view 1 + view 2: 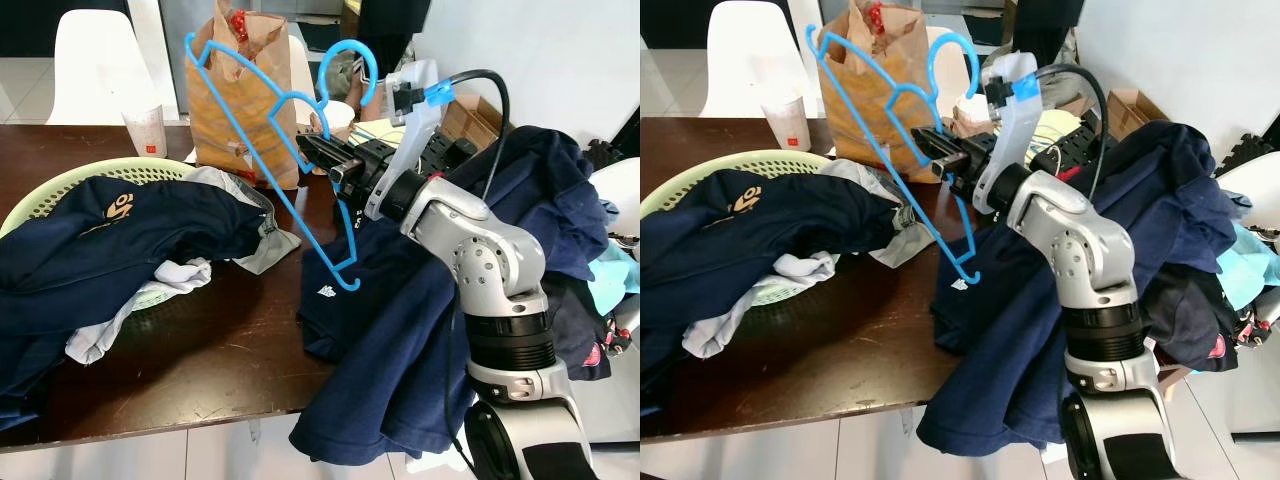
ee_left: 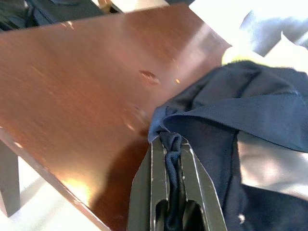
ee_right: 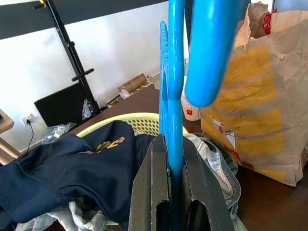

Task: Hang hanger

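A blue plastic hanger [image 1: 262,120] is held tilted in the air above the dark wooden table [image 1: 200,350], with its hook [image 1: 345,62] at the top. My right gripper [image 1: 312,148] is shut on the hanger's neck; the right wrist view shows the blue bar [image 3: 175,96] clamped between the black fingers [image 3: 153,183]. My left gripper [image 2: 172,159] is shut on a fold of navy cloth [image 2: 231,115] at the table's edge. A navy shirt [image 1: 400,330] lies draped over the table's right side, under my right arm.
A pale green laundry basket [image 1: 60,190] at the left holds a navy garment [image 1: 120,230] and grey-white clothes [image 1: 130,310]. Behind stand a brown paper bag [image 1: 240,90], a paper cup [image 1: 145,128] and a white chair [image 1: 85,60]. More clothes [image 1: 560,220] pile at the right.
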`<state>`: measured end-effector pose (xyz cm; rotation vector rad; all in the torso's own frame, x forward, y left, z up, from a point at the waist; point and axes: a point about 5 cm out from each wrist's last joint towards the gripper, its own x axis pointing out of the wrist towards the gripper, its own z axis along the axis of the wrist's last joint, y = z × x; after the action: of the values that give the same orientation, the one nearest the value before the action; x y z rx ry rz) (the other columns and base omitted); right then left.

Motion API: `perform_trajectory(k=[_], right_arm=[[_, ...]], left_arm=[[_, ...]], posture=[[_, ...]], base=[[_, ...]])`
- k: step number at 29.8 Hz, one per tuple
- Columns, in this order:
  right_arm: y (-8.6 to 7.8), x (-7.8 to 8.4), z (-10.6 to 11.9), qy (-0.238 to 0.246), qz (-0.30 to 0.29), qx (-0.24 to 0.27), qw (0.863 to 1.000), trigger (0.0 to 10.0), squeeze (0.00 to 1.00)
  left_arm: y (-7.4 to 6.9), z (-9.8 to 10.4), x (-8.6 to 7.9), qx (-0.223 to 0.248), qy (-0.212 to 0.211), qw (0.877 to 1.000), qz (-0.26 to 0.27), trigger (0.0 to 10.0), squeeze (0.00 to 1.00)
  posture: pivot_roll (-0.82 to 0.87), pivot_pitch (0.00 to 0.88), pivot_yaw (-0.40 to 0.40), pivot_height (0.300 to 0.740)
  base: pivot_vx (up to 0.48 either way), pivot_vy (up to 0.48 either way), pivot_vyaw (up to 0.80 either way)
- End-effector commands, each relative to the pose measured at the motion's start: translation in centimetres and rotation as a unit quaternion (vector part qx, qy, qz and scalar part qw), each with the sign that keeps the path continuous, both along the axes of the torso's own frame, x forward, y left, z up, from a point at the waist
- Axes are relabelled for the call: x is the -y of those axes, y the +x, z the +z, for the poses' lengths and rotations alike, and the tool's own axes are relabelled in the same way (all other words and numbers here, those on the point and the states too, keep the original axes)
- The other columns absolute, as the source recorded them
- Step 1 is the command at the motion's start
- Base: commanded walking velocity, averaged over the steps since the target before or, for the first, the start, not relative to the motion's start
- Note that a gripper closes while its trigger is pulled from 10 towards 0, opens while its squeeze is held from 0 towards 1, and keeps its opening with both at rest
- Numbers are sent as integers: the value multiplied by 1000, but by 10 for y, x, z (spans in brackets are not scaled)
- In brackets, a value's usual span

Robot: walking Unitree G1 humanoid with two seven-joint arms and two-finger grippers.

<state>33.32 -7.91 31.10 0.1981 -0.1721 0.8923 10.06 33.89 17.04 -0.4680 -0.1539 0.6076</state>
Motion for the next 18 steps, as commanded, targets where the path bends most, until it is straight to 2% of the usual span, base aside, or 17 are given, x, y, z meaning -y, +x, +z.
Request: perform_trajectory(k=[1, 2, 3, 5, 6, 7, 10, 12, 15, 17, 18], right_arm=[[0, 1, 0, 0, 0, 3, 1000, 10000, 0], [0, 1, 0, 0, 0, 3, 1000, 10000, 0], [1, 1, 0, -1, 0, 3, 1000, 10000, 0], [1, 1, 0, -1, 0, 3, 1000, 10000, 0], [1, 1, 0, -1, 0, 4, 1000, 10000, 0], [1, 1, 0, -1, 1, 4, 1000, 10000, 0], [1, 1, 0, -1, 1, 4, 1000, 10000, 0], [1, 1, -1, -4, 5, 6, 1000, 10000, 0], [1, 1, -1, -6, 6, 6, 1000, 10000, 0], [1, 1, -1, -7, 7, 7, 1000, 10000, 0], [1, 1, -1, -7, 7, 7, 1000, 10000, 0]], left_arm=[[0, 5, 1, -11, 24, 1000, -9, 2980, 0], [0, 5, 1, -11, 24, 1000, -9, 2980, 0], [-1, 6, -1, -18, 37, 999, -1, 10000, 0], [-1, 6, -1, -18, 37, 999, -1, 10000, 0], [-6, 8, -12, -35, 58, 997, 40, 10000, 1000], [-14, 12, -24, -48, 77, 992, 89, 10000, 1000], [-14, 12, -24, -48, 77, 992, 89, 10000, 1000], [-28, 29, -41, -67, 124, 976, 167, 10000, 1000], [-31, 37, -43, -71, 142, 970, 185, 10000, 1000], [-30, 55, -40, -80, 196, 958, 195, 10000, 1000], [-20, 68, -32, -90, 249, 950, 168, 10000, 1000]], posture=[[45, 139, -59, 740], [45, 139, -59, 740], [45, 139, -59, 740], [45, 139, -59, 740], [49, 138, -59, 740], [49, 138, -59, 740], [49, 138, -59, 740], [51, 137, -61, 740], [51, 137, -61, 740], [52, 137, -62, 740], [55, 138, -65, 740]], base=[[0, 0, 0], [0, 0, 0], [0, 0, 0], [0, 0, 0], [0, 0, 0], [0, 0, 0], [0, 0, 0], [0, 0, 0], [0, 0, 0], [0, 0, 0], [0, 0, 0]])
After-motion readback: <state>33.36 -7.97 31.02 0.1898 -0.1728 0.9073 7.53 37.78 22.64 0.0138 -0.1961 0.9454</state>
